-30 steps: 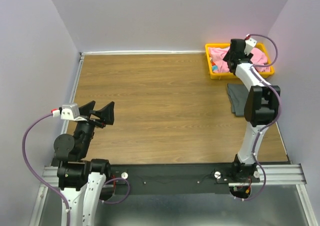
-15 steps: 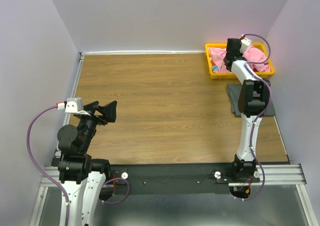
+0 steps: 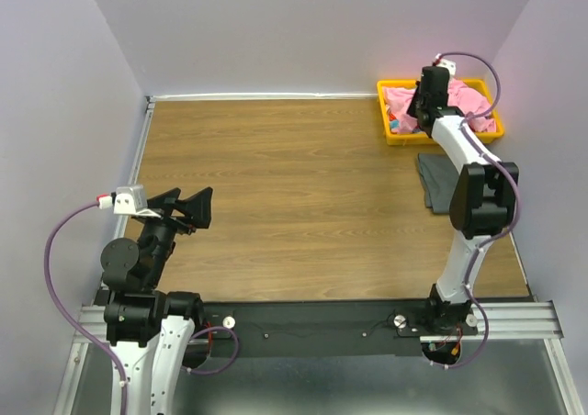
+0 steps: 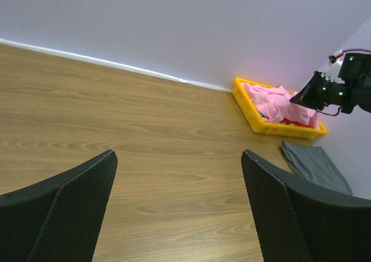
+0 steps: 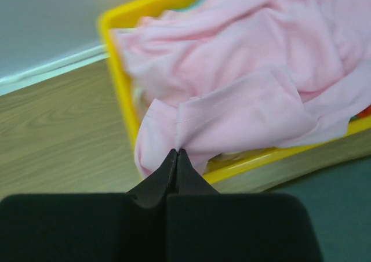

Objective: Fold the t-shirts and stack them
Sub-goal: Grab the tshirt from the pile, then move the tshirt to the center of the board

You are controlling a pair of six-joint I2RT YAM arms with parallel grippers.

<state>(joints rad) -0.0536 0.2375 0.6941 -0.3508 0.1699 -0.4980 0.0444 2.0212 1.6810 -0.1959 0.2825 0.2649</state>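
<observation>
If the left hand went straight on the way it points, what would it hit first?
Probably the bare wooden table, or the back wall beyond; depth is unclear. The open left hand aims left of the yellow tray and grey shirt.

1. Brown wooden table (image 3: 294, 185), with bare boards over most of the left and middle.
2. Yellow tray (image 3: 397, 140), sitting flat in the far right corner.
3. Dark grey t-shirt (image 3: 434, 181), lying flat just beside the tray on its near side, close to the right edge.
</observation>
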